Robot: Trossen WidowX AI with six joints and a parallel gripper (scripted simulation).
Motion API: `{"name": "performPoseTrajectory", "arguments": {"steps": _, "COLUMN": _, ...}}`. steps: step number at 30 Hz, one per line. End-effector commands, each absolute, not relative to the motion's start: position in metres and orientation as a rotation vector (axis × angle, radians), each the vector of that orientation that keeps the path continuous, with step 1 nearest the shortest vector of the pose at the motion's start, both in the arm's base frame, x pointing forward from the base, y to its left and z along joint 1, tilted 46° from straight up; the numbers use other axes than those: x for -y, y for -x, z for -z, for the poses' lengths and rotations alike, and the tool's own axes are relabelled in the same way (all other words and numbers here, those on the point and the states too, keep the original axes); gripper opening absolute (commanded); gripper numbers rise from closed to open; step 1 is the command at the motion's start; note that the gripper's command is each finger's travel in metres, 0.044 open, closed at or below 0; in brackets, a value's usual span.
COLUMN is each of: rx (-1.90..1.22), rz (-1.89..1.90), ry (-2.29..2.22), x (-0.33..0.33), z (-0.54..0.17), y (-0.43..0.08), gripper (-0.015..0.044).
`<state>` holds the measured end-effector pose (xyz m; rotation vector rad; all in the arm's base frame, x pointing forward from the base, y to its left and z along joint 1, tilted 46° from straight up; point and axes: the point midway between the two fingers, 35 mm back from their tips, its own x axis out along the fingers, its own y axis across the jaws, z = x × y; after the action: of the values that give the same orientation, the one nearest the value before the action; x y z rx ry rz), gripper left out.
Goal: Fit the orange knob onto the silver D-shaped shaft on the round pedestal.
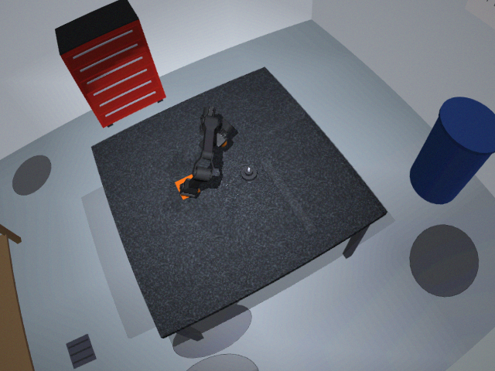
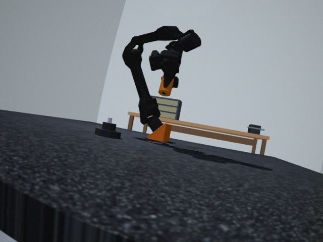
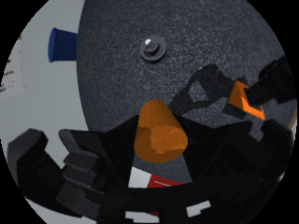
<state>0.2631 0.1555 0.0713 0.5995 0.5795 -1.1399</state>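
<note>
Jaws clamped on the orange knob point(image 1: 224, 144) point(image 2: 165, 88) point(image 3: 161, 133), raised off the table point(image 1: 240, 239) point(image 2: 156, 187) point(image 3: 121, 70).
Pedestal point(image 1: 248, 174) point(image 2: 108, 131) point(image 3: 160, 54) stands below, apart; aligning, seating and release remain.

The arm arches high, its end effector point(image 1: 223, 140) point(image 2: 166, 82) point(image 3: 155, 118) pointing down, clamped.

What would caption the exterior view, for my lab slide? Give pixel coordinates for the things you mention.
Black tool point(image 2: 166, 82) grips an orange cylindrical knob point(image 2: 164, 91) above the dark speckled table point(image 2: 166, 187).
</note>
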Motion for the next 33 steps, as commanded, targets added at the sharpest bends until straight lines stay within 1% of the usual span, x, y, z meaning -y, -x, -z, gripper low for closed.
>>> {"name": "performPoseTrajectory", "arguments": {"steps": 1, "rx": -0.55, "rz": 1.06, "ry": -0.621, "x": -0.165, "z": -0.075, "y": -0.261, "gripper": 0.0}}
{"name": "performPoseTrajectory", "arguments": {"steps": 23, "rx": -0.375, "rz": 0.599, "ry": -0.711, "x": -0.218, "z": -0.087, "y": -0.256, "gripper": 0.0}}
{"name": "performPoseTrajectory", "arguments": {"steps": 24, "rx": -0.401, "rz": 0.663, "ry": -0.7, "x": -0.211, "z": -0.083, "y": -0.257, "gripper": 0.0}}
{"name": "performPoseTrajectory", "arguments": {"steps": 33, "rx": -0.401, "rz": 0.663, "ry": -0.7, "x": -0.211, "z": -0.083, "y": -0.257, "gripper": 0.0}}
